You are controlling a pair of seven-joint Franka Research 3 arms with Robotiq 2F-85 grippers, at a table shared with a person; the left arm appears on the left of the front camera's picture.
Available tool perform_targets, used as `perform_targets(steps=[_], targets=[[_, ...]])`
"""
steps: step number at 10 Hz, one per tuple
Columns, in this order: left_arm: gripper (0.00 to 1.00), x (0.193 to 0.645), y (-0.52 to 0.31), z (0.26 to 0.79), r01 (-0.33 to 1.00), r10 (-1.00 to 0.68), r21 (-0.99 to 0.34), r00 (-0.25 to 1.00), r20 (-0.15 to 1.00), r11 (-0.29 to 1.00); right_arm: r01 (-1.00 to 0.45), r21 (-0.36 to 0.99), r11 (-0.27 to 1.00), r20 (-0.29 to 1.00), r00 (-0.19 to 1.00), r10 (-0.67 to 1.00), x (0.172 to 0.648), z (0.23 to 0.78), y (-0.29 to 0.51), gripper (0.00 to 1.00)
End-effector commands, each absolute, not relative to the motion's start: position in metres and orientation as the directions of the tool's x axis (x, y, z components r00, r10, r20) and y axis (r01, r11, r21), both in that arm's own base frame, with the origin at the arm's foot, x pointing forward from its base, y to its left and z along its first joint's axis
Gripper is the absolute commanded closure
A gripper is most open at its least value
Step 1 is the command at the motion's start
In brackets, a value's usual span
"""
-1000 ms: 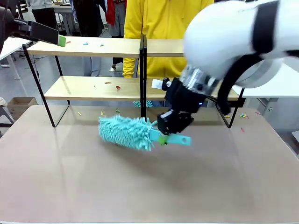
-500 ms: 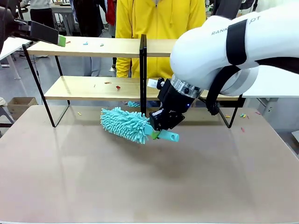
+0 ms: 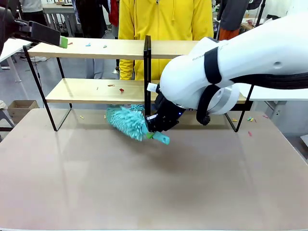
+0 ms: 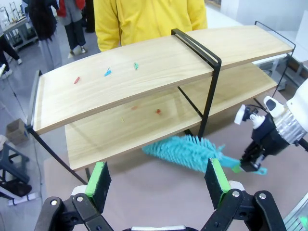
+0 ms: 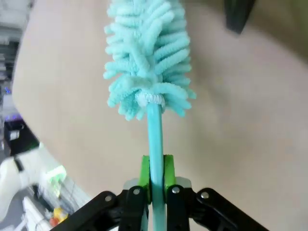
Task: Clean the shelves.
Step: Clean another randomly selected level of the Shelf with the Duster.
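Left gripper (image 4: 158, 171) gapes wide, empty, the shelves (image 4: 144, 72) ahead of its fingers; right of them, a teal duster (image 4: 185, 151) reaches toward the lower board, handle pinched tight in the closed right gripper (image 3: 153, 131)

Shelves (image 3: 106, 48): black centre post (image 3: 147, 67) stands just beside my right claw (image 3: 151, 134); lower board (image 3: 86, 90) hangs over the duster (image 3: 124, 121). Bay left of post open. Near table (image 3: 120, 192) passable. Person (image 3: 159, 19) blocks far side.
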State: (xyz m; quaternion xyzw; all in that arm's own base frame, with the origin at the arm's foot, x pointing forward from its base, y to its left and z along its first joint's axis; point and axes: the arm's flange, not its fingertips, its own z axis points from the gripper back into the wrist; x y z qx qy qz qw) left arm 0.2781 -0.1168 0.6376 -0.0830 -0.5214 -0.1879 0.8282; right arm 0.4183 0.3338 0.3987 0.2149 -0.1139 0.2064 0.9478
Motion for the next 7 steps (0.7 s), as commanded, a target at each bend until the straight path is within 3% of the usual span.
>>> perform_targets(steps=[1, 7], targets=[[0.0, 0.278, -0.116, 0.638, 0.396, -0.224, 0.059, 0.384, 0.896, 0.916, -0.386, 0.317, 0.866, 0.398, 0.883, 0.248, 0.422, 0.401, 0.351, 0.87], [0.0, 0.278, -0.116, 0.638, 0.396, -0.224, 0.059, 0.384, 0.896, 0.916, -0.309, 0.258, 0.915, 0.41, 0.893, 0.185, 0.432, 0.383, 0.364, 0.87]])
